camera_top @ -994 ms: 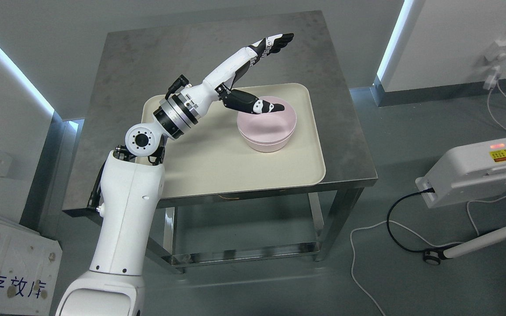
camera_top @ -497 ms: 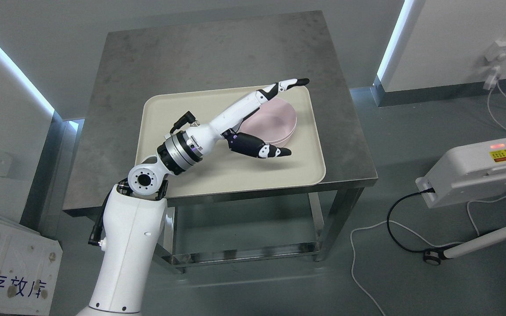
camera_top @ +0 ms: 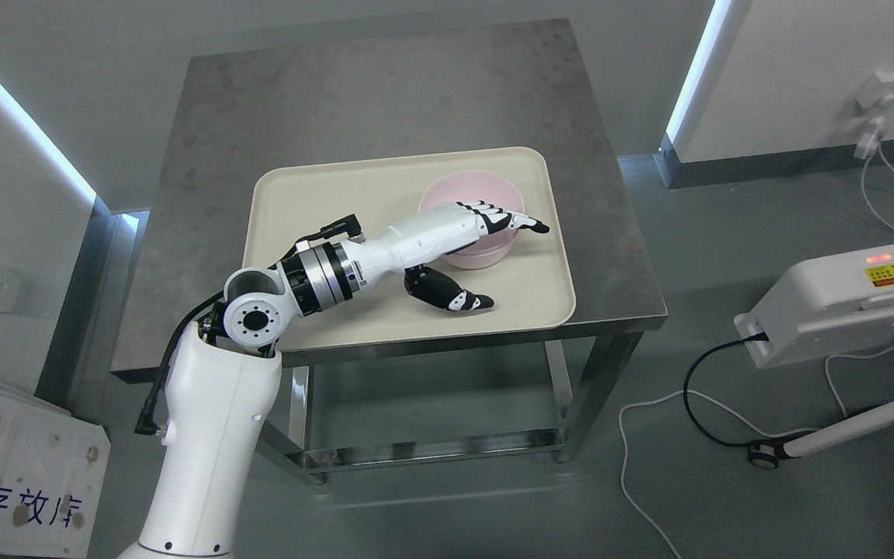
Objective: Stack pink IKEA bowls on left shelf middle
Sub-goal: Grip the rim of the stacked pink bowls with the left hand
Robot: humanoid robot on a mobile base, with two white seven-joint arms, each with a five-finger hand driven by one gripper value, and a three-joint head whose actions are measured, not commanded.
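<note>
L arm: I see it enter from lower left, forearm angled up-right over the worktop's point(camera_top: 222, 155) near edge.
L hand point(camera_top: 459, 244): palm down over the tray point(camera_top: 323, 194), held low across the near side of the bowls.
Fingers point(camera_top: 505, 220): four held straight & side by side, laid across the near rim of the bowls, tips past its right edge; thumb point(camera_top: 451, 293) splayed well apart, pointing right above the tray on the near side. Nothing pinched that I can see.
Pink bowls point(camera_top: 466, 190): under & just beyond the fingers, on the tray's far-right part; looks like a nested stack, count unclear, near wall hidden by the hand.
Tray: cream, flat on the grey worktop, under the hand.
R arm: not seen.
Floor, right of fingers: white box point(camera_top: 843, 299) w/ cables.
</note>
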